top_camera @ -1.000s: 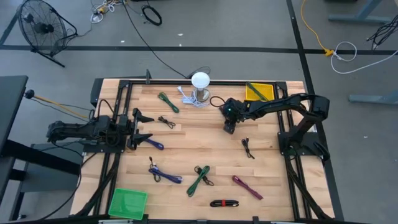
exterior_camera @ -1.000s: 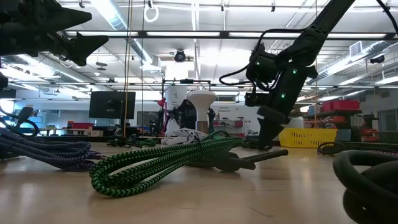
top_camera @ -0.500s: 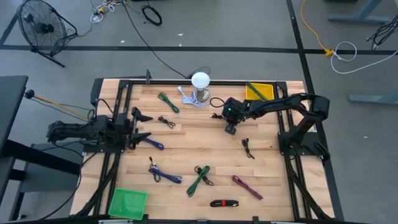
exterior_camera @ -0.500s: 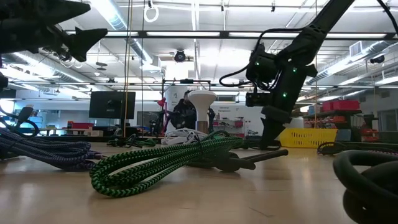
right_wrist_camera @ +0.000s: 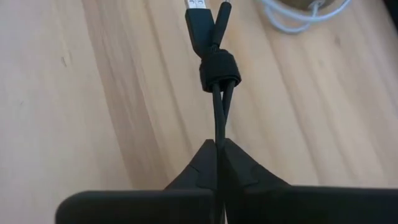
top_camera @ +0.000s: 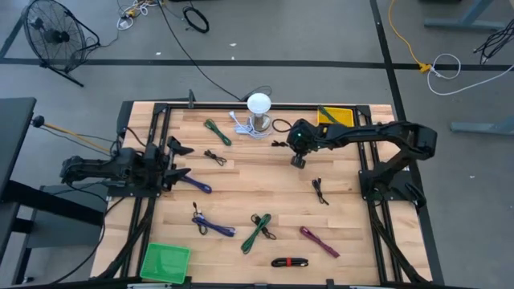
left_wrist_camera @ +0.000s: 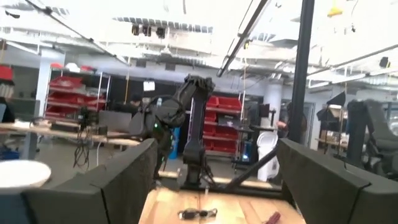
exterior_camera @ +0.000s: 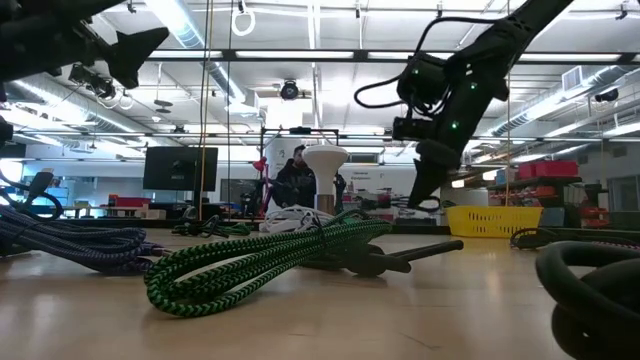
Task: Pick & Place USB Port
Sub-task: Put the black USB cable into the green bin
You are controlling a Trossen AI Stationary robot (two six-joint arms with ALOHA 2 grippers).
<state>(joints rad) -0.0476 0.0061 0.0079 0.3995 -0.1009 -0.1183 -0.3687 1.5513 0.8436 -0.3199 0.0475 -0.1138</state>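
Two trays lying on table [top_camera: 241, 193]: one yellow tray [top_camera: 335, 118], one green tray [top_camera: 165, 262]. Right gripper [top_camera: 298, 161] clamping black USB cable [right_wrist_camera: 214, 65], cable hanging just beyond fingertips, above table. Left gripper [top_camera: 181, 159] gaping, holding nothing.

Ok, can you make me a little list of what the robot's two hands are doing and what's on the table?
right hand: shut on a black cable, above the table's far side
left hand: open, empty, waiting at the left edge
yellow bin: far right corner
green bin: near left corner
lamp: far side, middle
table: other cables scattered on it
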